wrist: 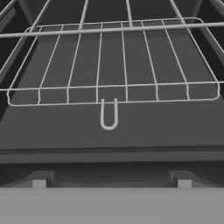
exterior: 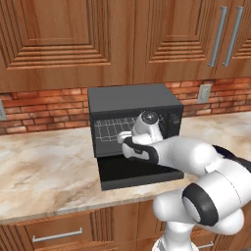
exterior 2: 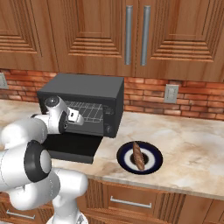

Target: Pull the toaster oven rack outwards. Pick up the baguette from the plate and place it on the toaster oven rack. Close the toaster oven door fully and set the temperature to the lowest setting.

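We're looking at a marble-pattern counter (exterior: 44, 171) with a red brick backsplash (exterior: 44, 105) behind it and wooden wall cabinets (exterior: 59, 39) above; the ones to the right have vertical metal handles (exterior 2: 135, 35). Wall outlet (exterior 2: 170, 93) sits on the brick right of the oven. Drawers (exterior: 56, 235) with bar handles run below the counter edge.

The toaster oven (exterior: 132, 100) stands on the counter against the backsplash. The toaster oven door (exterior: 137, 174) is folded down flat in front of it, so the cavity is open. The toaster oven rack (wrist: 111, 65) sits inside the cavity, level, with its small wire loop (wrist: 109, 114) hanging at the middle of the front edge, above the dark oven floor. Control knobs (exterior 2: 109, 120) are on the strip at the oven's right side.

The plate (exterior 2: 154, 164) is on the counter to the right of the oven, near the front edge, apart from the oven. The baguette (exterior 2: 138, 156) lies across it, roughly front to back.

The arm reaches forward from the base, elbow bent, wrist level with the oven opening. The gripper (exterior: 122, 138) is above the lowered door, pointing into the cavity. In the hand view both fingertips (wrist: 39, 181) show far apart at the bottom, so we read the gripper as wide open and holding nothing. The loop sits centred between them, ahead, with no contact.
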{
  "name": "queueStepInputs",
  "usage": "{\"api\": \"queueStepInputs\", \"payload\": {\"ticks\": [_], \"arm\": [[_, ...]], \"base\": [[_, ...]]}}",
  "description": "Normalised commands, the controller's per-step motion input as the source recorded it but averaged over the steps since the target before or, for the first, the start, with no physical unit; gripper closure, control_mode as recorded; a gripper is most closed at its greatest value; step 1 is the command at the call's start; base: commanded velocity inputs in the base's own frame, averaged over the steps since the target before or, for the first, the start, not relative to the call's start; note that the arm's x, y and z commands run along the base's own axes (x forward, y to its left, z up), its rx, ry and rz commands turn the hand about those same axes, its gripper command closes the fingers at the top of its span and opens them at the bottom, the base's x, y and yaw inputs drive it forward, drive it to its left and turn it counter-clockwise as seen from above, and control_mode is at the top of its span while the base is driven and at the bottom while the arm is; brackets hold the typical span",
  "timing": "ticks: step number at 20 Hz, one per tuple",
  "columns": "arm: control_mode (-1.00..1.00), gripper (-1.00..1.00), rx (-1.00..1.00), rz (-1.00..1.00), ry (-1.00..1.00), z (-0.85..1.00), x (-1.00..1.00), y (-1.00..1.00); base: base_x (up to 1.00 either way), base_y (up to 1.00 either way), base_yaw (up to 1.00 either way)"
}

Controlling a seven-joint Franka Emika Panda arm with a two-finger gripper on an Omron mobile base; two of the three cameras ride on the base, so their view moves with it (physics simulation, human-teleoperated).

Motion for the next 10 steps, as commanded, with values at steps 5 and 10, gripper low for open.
{"api": "queueStepInputs", "payload": {"ticks": [5, 10], "arm": [[-1.0, -1.0, 0.0, 0.0, 0.0, -0.03, 0.11, 0.09], [-1.0, -1.0, 0.0, 0.0, 0.0, -0.07, 0.09, 0.02]], "base": [[0.0, 0.0, 0.0], [0.0, 0.0, 0.0]]}}
